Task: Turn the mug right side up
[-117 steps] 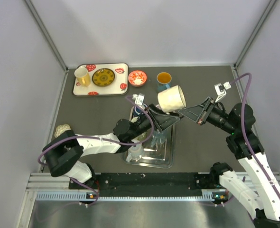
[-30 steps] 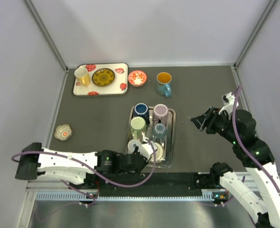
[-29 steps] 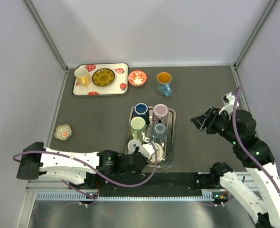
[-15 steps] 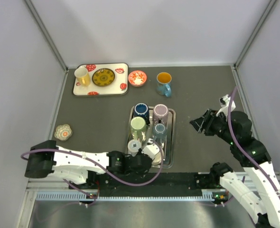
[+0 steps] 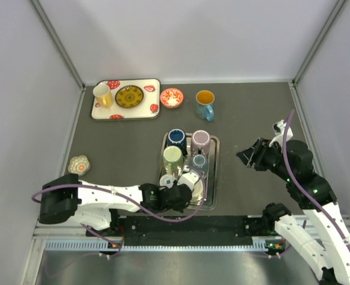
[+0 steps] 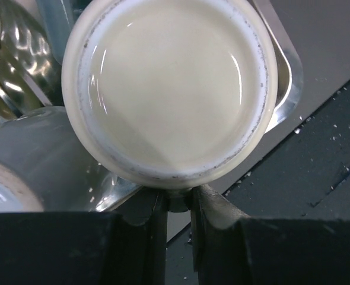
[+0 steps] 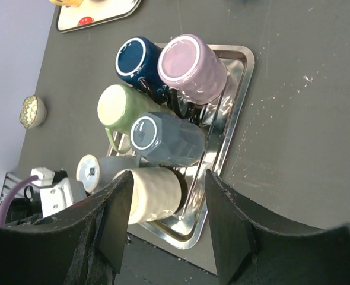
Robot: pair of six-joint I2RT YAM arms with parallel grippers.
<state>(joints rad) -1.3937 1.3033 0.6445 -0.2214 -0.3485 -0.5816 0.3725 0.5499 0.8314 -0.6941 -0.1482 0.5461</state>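
The cream mug (image 5: 190, 181) is upside down at the near end of the metal tray (image 5: 214, 178). Its flat base (image 6: 169, 89) faces the left wrist camera. My left gripper (image 5: 182, 191) is shut on a small part at the mug's lower edge, most likely the handle, with the fingertips (image 6: 206, 202) pinched close together. The right wrist view shows the same mug (image 7: 157, 193) with its mouth turned down toward the tray. My right gripper (image 5: 250, 155) hangs open above the table to the right of the tray, holding nothing.
Several other mugs stand upside down in the tray: navy (image 7: 138, 59), pink (image 7: 190, 62), green (image 7: 121, 107), grey-blue (image 7: 163, 139). A teal mug (image 5: 205, 102), a red bowl (image 5: 171, 97) and a floral tray (image 5: 126, 99) sit at the back. A flower-shaped object (image 5: 79, 164) lies at the left.
My left arm has lowered the cream mug from high in the air down into the tray. The right gripper has moved down and opened.
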